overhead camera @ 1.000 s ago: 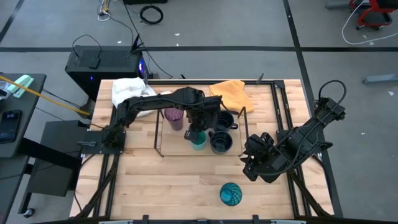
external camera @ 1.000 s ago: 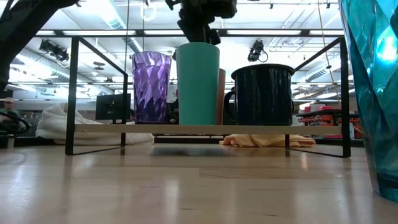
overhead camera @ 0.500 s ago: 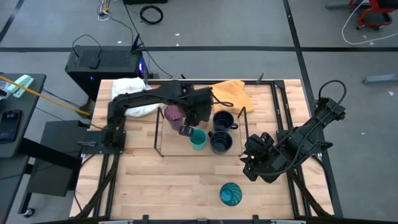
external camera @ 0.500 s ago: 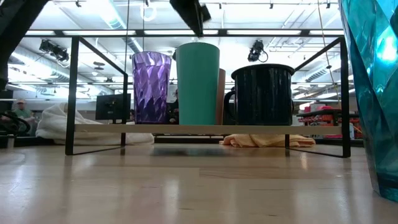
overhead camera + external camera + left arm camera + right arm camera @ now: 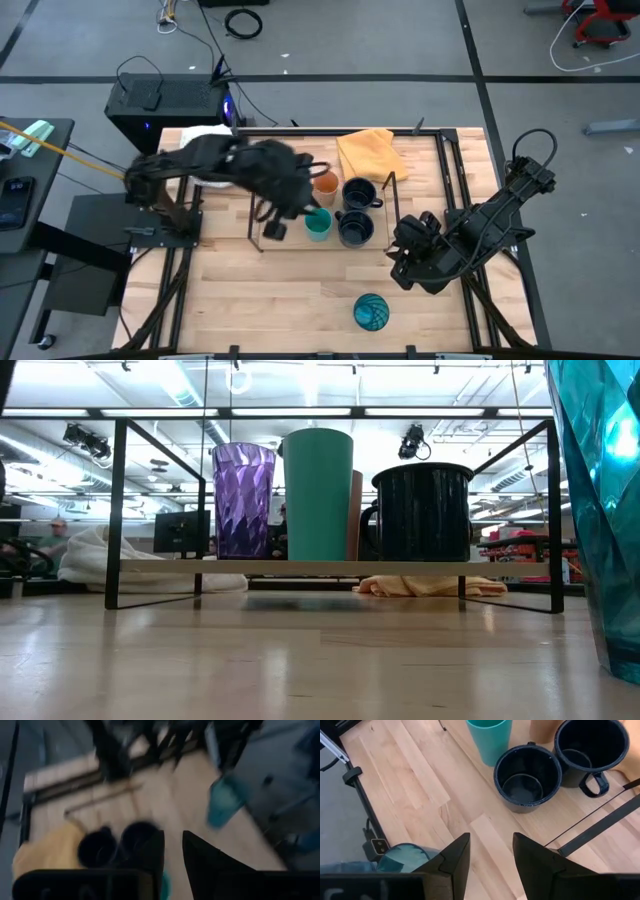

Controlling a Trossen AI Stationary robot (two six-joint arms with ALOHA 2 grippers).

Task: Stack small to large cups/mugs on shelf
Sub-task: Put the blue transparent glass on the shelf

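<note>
The wire shelf (image 5: 340,567) carries the purple tumbler (image 5: 243,500), a small teal cup (image 5: 318,225), an orange cup (image 5: 325,185) and two navy mugs (image 5: 358,193) (image 5: 354,228), all standing upright on its board. In the high view my left arm hides the tumbler. The patterned teal-blue cup (image 5: 371,312) stands on the table near the front edge. My left gripper (image 5: 275,228) hangs raised over the shelf's left part, open by a narrow gap (image 5: 172,855) and empty. My right gripper (image 5: 491,855) hovers open and empty to the right of the shelf, between it and the patterned cup.
A yellow-orange cloth (image 5: 365,150) lies behind the shelf. A white cloth (image 5: 205,138) sits at the far left corner. A black box (image 5: 170,105) stands beyond the far edge. Bare wood (image 5: 280,290) stretches between the shelf and the near edge.
My left gripper has risen from just above the teal cup, tipping nearer to level. The orange cup, covered by the arm before, now shows from above. The cups have not moved.
</note>
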